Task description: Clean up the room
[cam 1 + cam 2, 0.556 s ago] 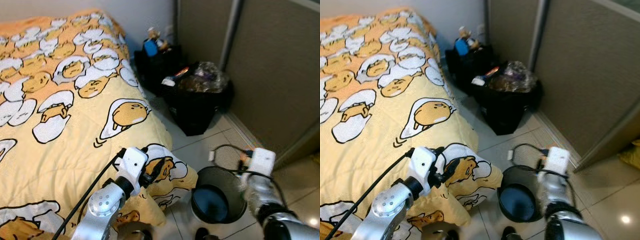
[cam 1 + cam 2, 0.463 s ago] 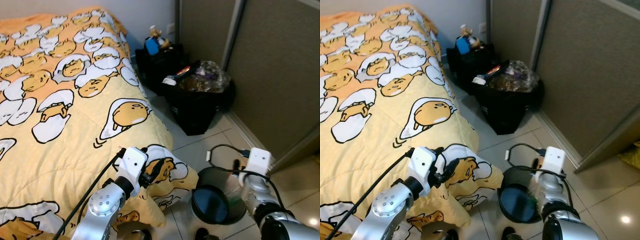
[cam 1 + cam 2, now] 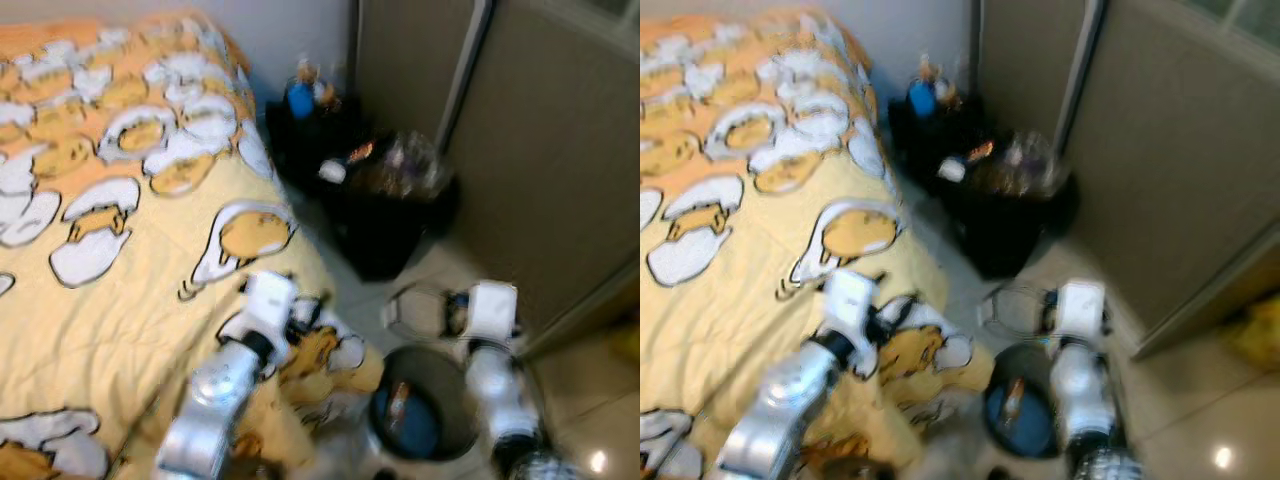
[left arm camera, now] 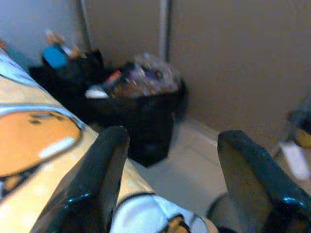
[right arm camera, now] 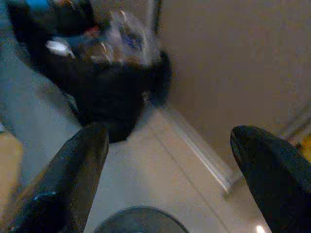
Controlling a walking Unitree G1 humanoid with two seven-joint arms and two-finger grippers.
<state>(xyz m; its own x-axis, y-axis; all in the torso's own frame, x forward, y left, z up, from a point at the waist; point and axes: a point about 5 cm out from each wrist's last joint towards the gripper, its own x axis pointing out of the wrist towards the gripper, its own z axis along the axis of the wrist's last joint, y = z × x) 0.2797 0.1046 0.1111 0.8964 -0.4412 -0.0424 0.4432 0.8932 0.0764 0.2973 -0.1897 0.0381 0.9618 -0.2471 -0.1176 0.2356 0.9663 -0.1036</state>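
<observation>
A round dark waste bin stands on the tiled floor by the bed's corner, with a small pale-brown thing lying inside it. My right gripper hangs over the bin's far rim; in the right wrist view its fingers stand wide apart with nothing between them. My left gripper hovers above the quilt's corner, open and holding nothing. All the views are blurred.
The bed with its yellow egg-print quilt takes up the left side. A stuffed black rubbish bag and a second black bag with a blue item stand by the wall. A brown sliding door bounds the right.
The whole picture has shifted and blurred, so the camera moved. My right arm has shifted left over the bin, and a small thing now shows inside the bin.
</observation>
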